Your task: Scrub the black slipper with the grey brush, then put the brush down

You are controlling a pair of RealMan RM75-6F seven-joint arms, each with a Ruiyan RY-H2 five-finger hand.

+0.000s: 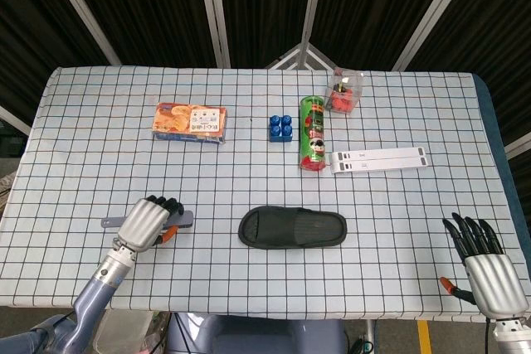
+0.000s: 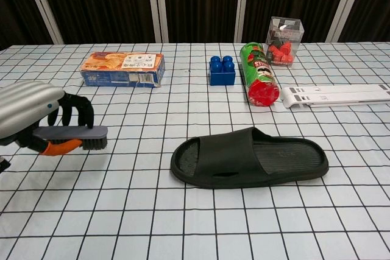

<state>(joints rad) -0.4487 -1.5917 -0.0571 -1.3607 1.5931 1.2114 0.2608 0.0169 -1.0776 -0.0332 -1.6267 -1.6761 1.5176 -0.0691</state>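
The black slipper (image 1: 292,228) (image 2: 250,158) lies flat near the table's front middle, toe end to the left. My left hand (image 1: 147,223) (image 2: 36,115) grips the grey brush (image 1: 181,220) (image 2: 79,134) by its grey handle, lifted off the cloth to the left of the slipper, bristles pointing down. A clear gap separates brush and slipper. My right hand (image 1: 484,259) hovers at the front right corner with its fingers spread and nothing in it; the chest view does not show it.
An orange snack box (image 1: 190,123) lies at back left. A blue block (image 1: 280,128), a green chip can (image 1: 312,143) lying down, a clear box of red pieces (image 1: 345,90) and a white flat rack (image 1: 378,159) sit behind the slipper.
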